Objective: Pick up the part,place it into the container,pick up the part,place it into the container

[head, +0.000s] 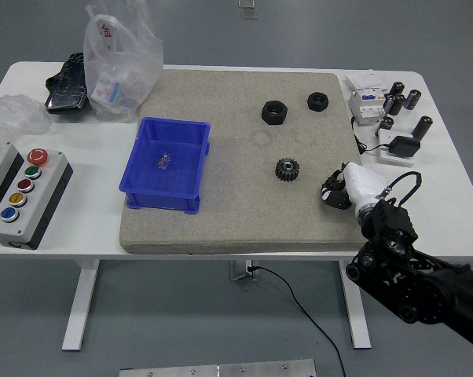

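Observation:
A black gear (287, 169) lies flat on the grey felt mat (236, 212), right of centre. Two black hex nuts rest farther back, a larger one (274, 112) and a smaller one (317, 100). The blue container (146, 184) stands on the mat's left part, with a small shiny metal part (163, 162) on its floor. My right hand (333, 192), white-backed with black fingers, hovers at the mat's right edge. It is a short way right of and slightly nearer than the gear, fingers relaxed and holding nothing.
A grey box of coloured push buttons (26, 196) sits at the front left. A plastic bag (117, 59) and a black bundle (67, 82) lie at the back left. Electrical parts, black cylinders (401, 102) and a small white box (399, 149) crowd the back right.

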Tool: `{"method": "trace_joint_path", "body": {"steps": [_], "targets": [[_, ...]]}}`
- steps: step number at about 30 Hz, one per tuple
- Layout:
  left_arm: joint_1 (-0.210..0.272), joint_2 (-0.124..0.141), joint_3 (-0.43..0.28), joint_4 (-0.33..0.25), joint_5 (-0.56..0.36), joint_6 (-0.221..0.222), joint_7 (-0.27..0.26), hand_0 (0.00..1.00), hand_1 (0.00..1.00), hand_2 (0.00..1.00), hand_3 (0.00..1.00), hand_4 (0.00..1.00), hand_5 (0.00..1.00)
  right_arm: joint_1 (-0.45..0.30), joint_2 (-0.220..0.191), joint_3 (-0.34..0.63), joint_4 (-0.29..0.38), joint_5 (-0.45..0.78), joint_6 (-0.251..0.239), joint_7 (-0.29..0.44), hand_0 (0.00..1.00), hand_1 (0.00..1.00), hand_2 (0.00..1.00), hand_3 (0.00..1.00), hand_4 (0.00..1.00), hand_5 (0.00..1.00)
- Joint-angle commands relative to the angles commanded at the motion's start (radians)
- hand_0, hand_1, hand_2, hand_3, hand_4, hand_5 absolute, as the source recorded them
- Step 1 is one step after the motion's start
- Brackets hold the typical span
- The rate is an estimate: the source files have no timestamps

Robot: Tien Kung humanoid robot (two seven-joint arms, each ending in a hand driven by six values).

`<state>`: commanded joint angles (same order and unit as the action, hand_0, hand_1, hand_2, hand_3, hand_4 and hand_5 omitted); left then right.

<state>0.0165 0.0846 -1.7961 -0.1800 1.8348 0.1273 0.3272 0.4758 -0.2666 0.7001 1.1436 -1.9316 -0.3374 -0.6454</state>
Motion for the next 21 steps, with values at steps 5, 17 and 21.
{"method": "trace_joint_path", "body": {"steps": [5, 17, 21], "targets": [[0.0, 0.0, 0.0, 0.0, -0.003, 0.001, -0.006, 0.868, 0.698, 0.682, 0.837, 0.906, 0.998, 0.013, -0.003, -0.016, 0.006, -0.024, -0.012, 0.0, 0.246, 0.459, 0.423, 0.563, 0.553, 0.292], [-0.004, -0.001, -0.001, 0.0, 0.004, 0.001, -0.003, 0.863, 0.696, 0.679, 0.833, 0.904, 0.998, 0.206, 0.067, -0.182, 0.069, 0.063, -0.159, 0.0, 0.262, 0.487, 0.446, 0.574, 0.557, 0.298], [-0.007, -0.002, 0.0, 0.0, 0.007, 0.0, 0.001, 0.861, 0.694, 0.678, 0.832, 0.901, 0.998, 0.271, 0.105, -0.258, 0.075, 0.155, -0.243, 0.0, 0.307, 0.506, 0.506, 0.595, 0.553, 0.293]]}}
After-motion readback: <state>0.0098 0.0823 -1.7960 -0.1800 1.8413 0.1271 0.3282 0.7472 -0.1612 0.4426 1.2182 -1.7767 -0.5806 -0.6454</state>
